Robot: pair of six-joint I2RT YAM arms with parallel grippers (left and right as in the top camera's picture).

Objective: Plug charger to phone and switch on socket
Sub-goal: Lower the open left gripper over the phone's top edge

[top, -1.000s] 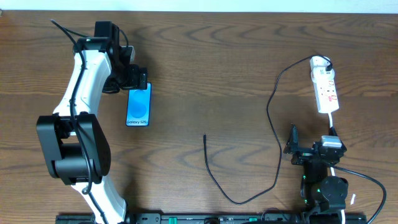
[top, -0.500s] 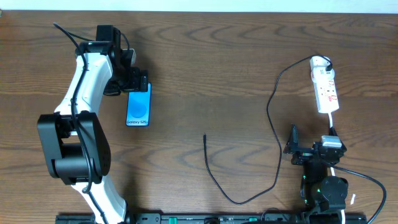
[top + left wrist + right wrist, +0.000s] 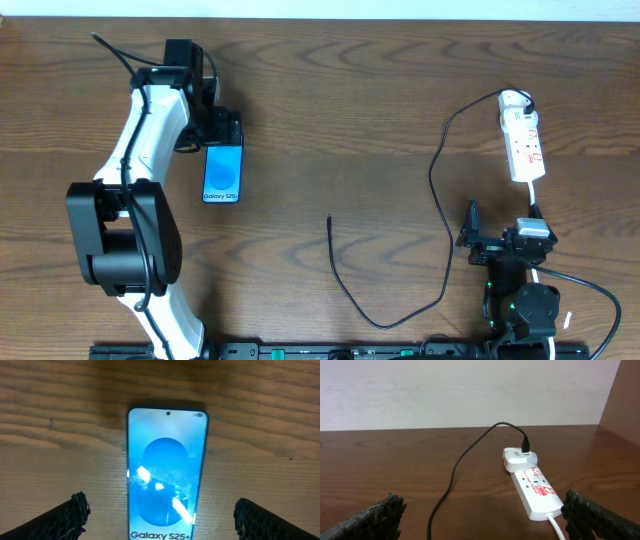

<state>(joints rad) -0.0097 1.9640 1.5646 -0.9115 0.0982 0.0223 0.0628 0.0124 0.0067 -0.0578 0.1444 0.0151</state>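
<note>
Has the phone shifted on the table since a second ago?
No. The phone lies just as far left of the socket as before, with its long side at the same angle to the wood grain.

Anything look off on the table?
Nothing damaged or spilled. The phone lies flat, screen lit. The charger tip lies loose mid-table, well apart from the phone; its other end is plugged in at the socket.

Even bright light, white glare streaks on the phone (image 3: pixel 166 475), left wrist view perhaps slightly soft
</note>
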